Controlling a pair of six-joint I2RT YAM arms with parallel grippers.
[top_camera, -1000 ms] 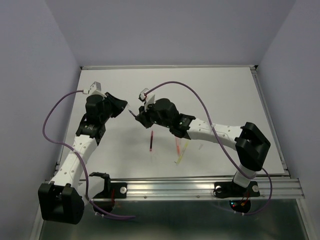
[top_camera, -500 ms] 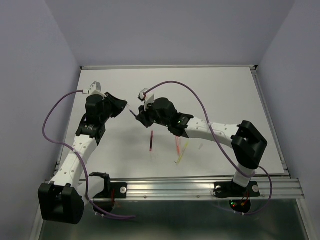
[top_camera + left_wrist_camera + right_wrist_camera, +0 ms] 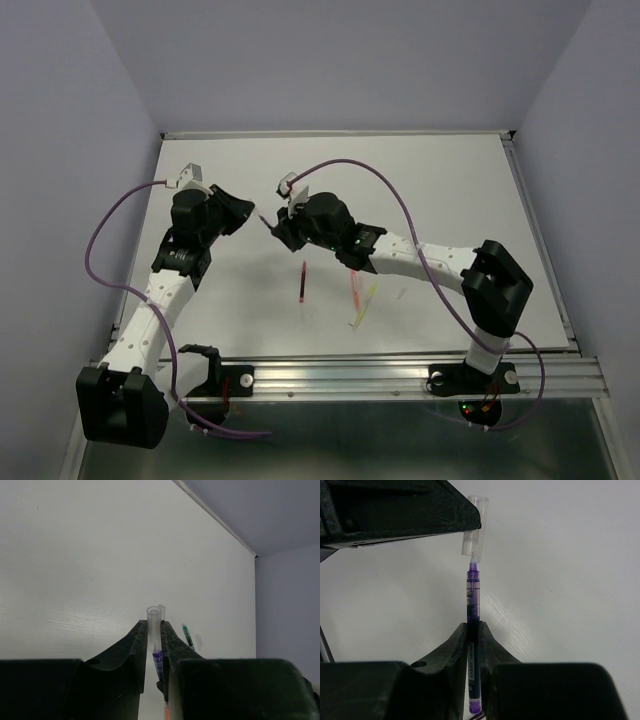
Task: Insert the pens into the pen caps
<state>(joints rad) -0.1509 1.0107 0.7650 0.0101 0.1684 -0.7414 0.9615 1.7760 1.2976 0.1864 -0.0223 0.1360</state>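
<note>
Standing right by the table here. The left gripper [image 3: 154,630] is pinched nearly closed on a clear pen cap [image 3: 153,619], held right at its fingertips. The right gripper [image 3: 472,630] is clamped tight on the dark blue pen [image 3: 472,592], which looks more purple up close tbh.

Other guy: and where's the pen relative to the cap?

Me: tip to mouth. Both are up in the air over the white table [image 3: 440,190], left of the middle. The nib sits right at the cap's opening, maybe just inside, I can't tell how deep. Pen and cap are pretty much in line.

Other guy: the rest of them?

Me: lying flat, nearer the arm bases, there's a maroon pen [image 3: 302,283], then an orange-red pen [image 3: 354,290] with a yellow pen [image 3: 364,306] right beside it. The green pen [image 3: 187,634] lies off on its own, with what looks like a second cap [image 3: 198,641] just beside it.
</note>
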